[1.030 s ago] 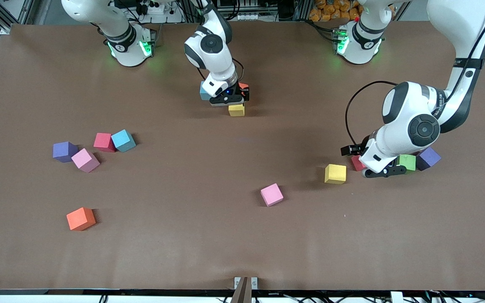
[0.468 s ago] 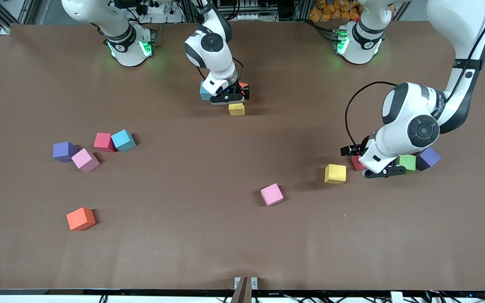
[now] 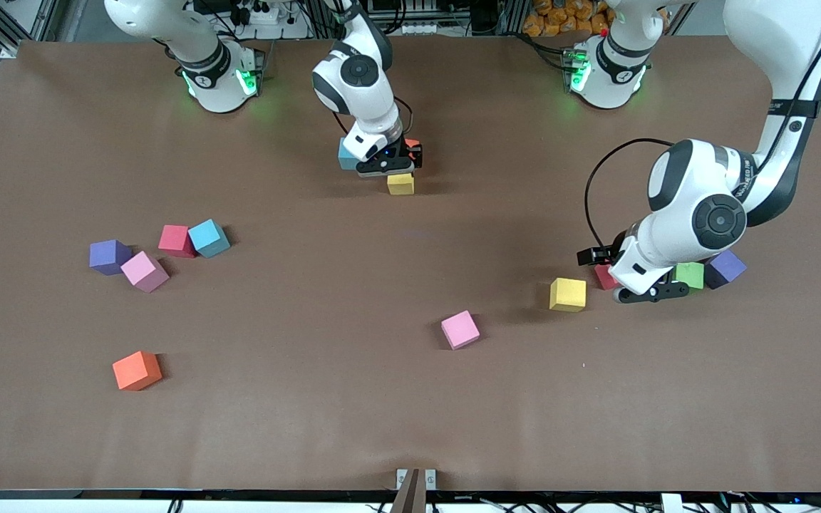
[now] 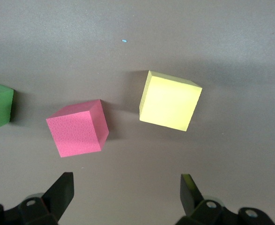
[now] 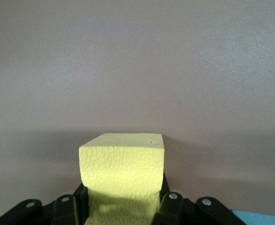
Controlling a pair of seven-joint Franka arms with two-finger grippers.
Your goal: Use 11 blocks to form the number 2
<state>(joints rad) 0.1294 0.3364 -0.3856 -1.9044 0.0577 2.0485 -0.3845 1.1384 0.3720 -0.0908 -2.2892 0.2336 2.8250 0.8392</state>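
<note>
a brown table [image 3: 410, 413] is filling the front view, with two white arms reaching in from the 12 o'clock edge. the left arm is hanging high over a cluster at about 3 o'clock; its left gripper [image 4: 128, 194] is spread wide and empty, hovering over bare table just beside a red block [image 4: 78, 128] and a yellow block [image 4: 170, 101], with a green block [image 3: 690, 275] and a purple cube [image 3: 726, 267] close by. the right gripper [image 3: 390, 167] is pinching a second yellow block [image 5: 123, 166] between pressed-in fingers [image 5: 79, 199], at about 12 o'clock, next to a blue block [image 3: 346, 155] and an orange block [image 3: 412, 144].

the number 2 is barely begun: only those three cubes are sitting together. loose ones are waiting elsewhere: a pink block [image 3: 460, 329] near centre; at 9 o'clock a red block [image 3: 175, 240], blue block [image 3: 209, 237], pink block [image 3: 145, 271] and purple cube [image 3: 108, 256]; an orange block [image 3: 137, 370] at 8 o'clock.

to place well, the held cube should be going down flat and flush beside its neighbours before release.

the digit's long axis will probably be running 12 to 6 o'clock; as for which way it is pointing, i cannot tell yet
</note>
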